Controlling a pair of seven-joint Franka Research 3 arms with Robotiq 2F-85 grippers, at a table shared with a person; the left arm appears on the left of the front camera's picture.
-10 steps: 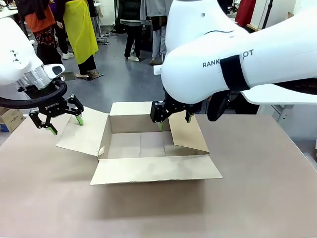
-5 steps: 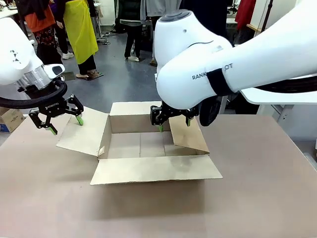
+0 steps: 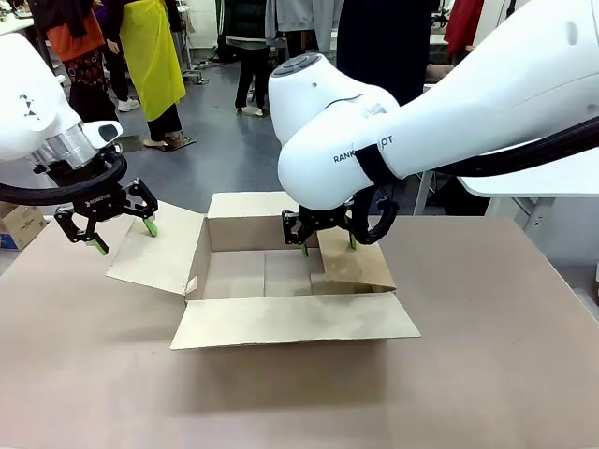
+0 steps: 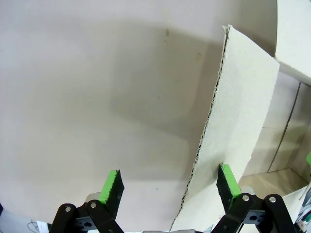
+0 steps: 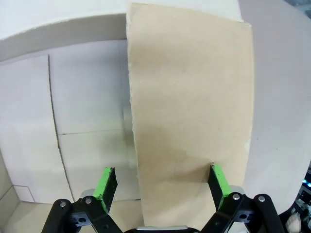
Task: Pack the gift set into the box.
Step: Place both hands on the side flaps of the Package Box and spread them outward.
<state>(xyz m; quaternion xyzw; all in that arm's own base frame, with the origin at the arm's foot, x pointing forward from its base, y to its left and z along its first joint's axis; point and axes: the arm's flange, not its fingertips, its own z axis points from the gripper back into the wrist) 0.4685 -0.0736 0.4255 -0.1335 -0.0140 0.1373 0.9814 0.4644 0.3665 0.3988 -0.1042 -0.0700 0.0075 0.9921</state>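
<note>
Small carton (image 3: 19, 224): brown, well to the left of the box and off the table's edge.
Left arm (image 3: 33, 103): white, comes in from the left of the box and ends above the table just outside the box's left side.
Left gripper (image 3: 124, 236) (image 4: 170, 183): jaws spread wide and gripping nothing. It hangs over the far outer corner of the box's left flap. In the left wrist view the flap's cut edge runs up between the two green pads (image 4: 228, 179), one over the cardboard and the other over bare table. I cannot tell whether a pad touches the flap.
Left flap (image 3: 159, 248): folded outward from the box and sloping down toward the table.
Box (image 3: 253, 234): large shallow brown carton in the middle of the table, all four flaps open. The far flap (image 3: 248, 204) leans back away from the box and the near flap (image 3: 290, 318) lies out flat toward the camera. The floor (image 3: 262, 273) shows its seam lines.
Right gripper (image 3: 328, 245) (image 5: 162, 183): jaws wide apart with nothing clamped, at the far right corner of the box. In the right wrist view one finger is over the box floor and the other is in front of the flap's face.
Right flap (image 3: 356, 262): tilted, rising from the box's right wall, with its far end between the right gripper's fingers.
Right arm (image 3: 449, 103): white, reaches in from the right and bends down over the box's far right corner.
Table (image 3: 487, 374): plain beige surface under and around the box.
</note>
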